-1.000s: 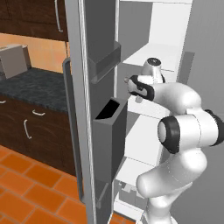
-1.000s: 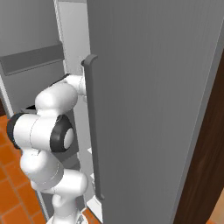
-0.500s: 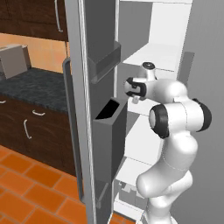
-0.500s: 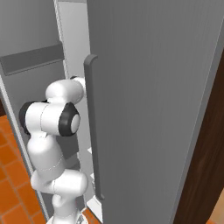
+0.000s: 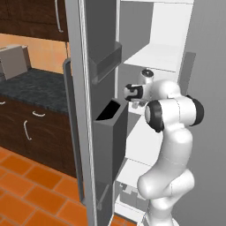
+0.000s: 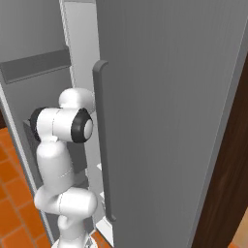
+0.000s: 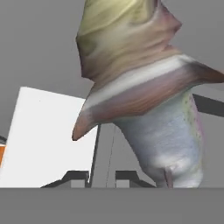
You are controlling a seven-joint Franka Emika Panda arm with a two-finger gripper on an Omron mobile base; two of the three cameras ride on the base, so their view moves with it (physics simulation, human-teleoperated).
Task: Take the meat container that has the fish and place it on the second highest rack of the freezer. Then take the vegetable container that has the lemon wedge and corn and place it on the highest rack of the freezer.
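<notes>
Fish (image 7: pixel 144 100) close before hand camera; gripper (image 5: pixel 129 92) inside open freezer (image 5: pixel 84 110), claw state cannot be told

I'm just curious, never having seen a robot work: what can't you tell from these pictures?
- Gripper: in the left base view its fingers overlap.
- Fish: the hand view's top edge cuts it off; its tray can't be made out.
- Freezer: in the right base view its door hides the shelves.
</notes>
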